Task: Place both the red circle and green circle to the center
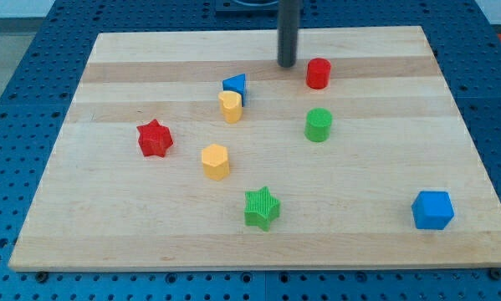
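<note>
— Up near the view's top, my tip (287, 64) sits just left of the red circle block (318, 73), not touching.

— Holding anything?

— No pincer; it's a bare rod. The green circle block (319, 124) lies below, on the wooden tabletop (359, 176).

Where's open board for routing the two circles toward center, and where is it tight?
Open: between green circle and blue cube; the view's bottom left, below red star.

Tight: blue triangle against a yellow block; my tip sits just left of red circle.
</note>
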Robot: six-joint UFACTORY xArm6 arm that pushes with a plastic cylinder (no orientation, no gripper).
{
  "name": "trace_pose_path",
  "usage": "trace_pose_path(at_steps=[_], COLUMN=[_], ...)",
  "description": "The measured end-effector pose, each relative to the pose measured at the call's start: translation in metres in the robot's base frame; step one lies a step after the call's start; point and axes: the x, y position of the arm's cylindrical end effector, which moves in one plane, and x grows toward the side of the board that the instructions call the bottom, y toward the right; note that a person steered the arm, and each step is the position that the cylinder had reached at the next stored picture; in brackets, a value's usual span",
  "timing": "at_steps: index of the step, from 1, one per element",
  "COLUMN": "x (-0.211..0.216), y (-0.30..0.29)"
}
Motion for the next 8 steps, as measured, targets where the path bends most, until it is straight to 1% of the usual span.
trace_pose_path(at_steps=[1,2,3,4,5,6,7,8], x=[0.023,0.045,0.01,-0.013,0.004,0.025,0.042,0.072], y=[0.011,0.006,0.005,0.034,0.083,0.091,0.029,-0.039])
